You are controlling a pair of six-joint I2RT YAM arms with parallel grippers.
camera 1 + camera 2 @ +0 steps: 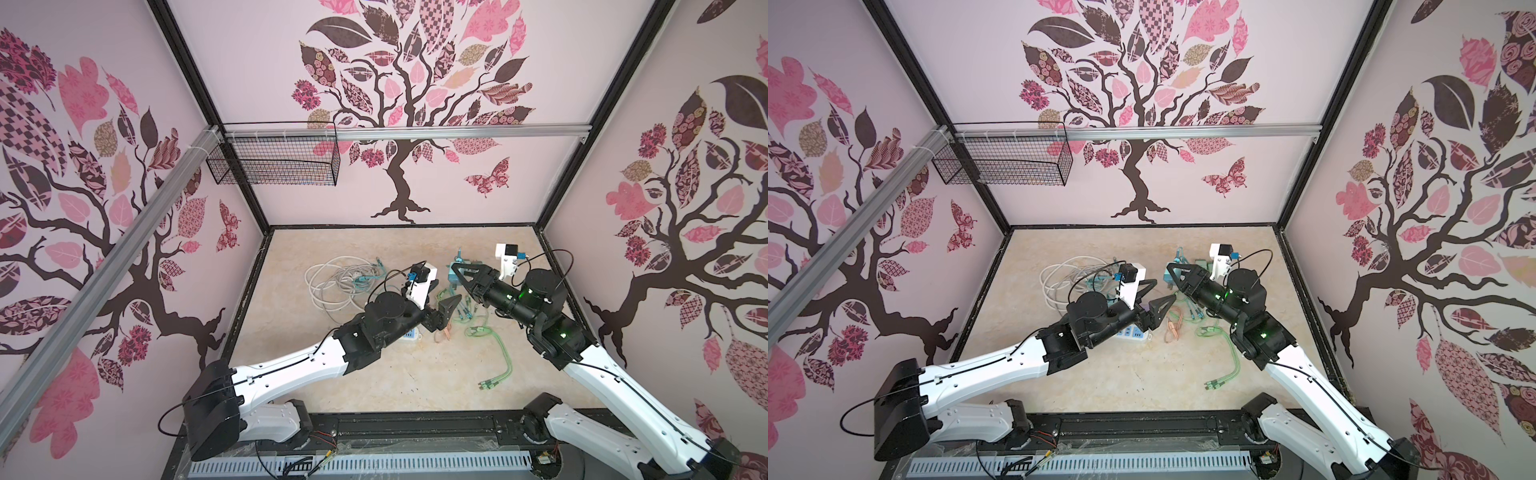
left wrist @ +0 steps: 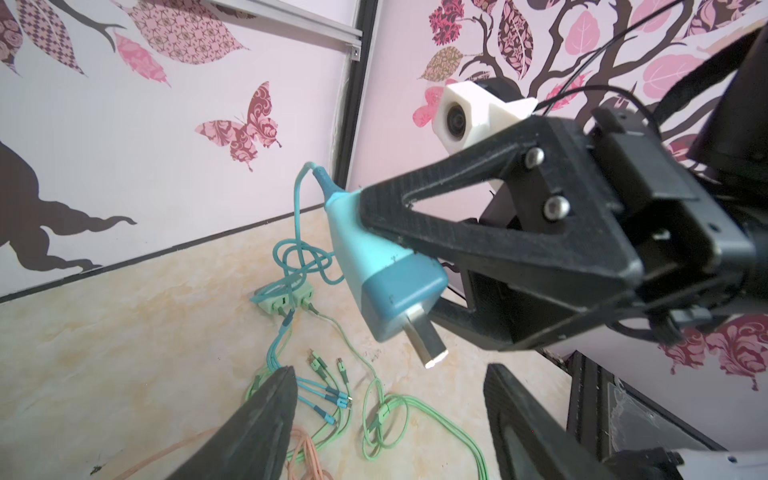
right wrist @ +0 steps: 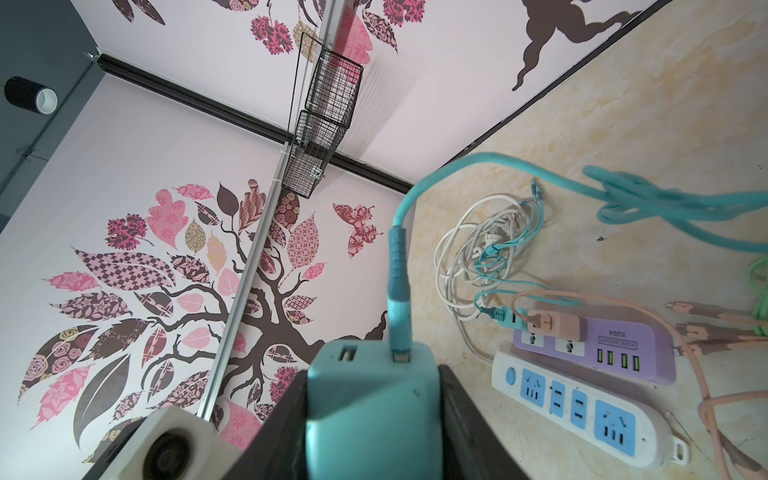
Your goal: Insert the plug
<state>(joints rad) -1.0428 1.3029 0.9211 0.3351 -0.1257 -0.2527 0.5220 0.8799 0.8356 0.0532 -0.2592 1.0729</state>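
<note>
Teal shell: the charger plug [image 2: 382, 270] has a pale teal body and a darker teal cap at the prong end. It looks like smooth, hard plastic.
Prong: 1 flat metal prong [image 2: 424, 343] shows, angled down toward the counter [image 3: 623, 104]. A 2nd may sit behind it; I cannot tell.
USB face: I see 2 ports on the back end. 1 carries the teal cable [image 3: 399, 266]; the other is vacant.
Where it is: lifted clear of the counter, in the air between my 2 arms, touching nothing but the fingers.
Right gripper [image 3: 372, 374]: pinching the plug body across 2 opposite sides, cable end sticking out past the fingertips.
Left gripper [image 2: 390, 370]: spread and empty, hanging just beside the plug.
Handling, my read: light and rigid, so squeezing will not hurt it. The slick shell could swivel in the pinch once the prong meets resistance.
Best hold, my read: the flat sides at mid-body, clear of the prong and the cable end.
Cable drag: the trailing cable loops on the counter and may tug the plug off line.
Targets: purple power strip [image 3: 615, 353] and white power strip [image 3: 582, 415] lie side by side on the counter, both with free sockets.
</note>
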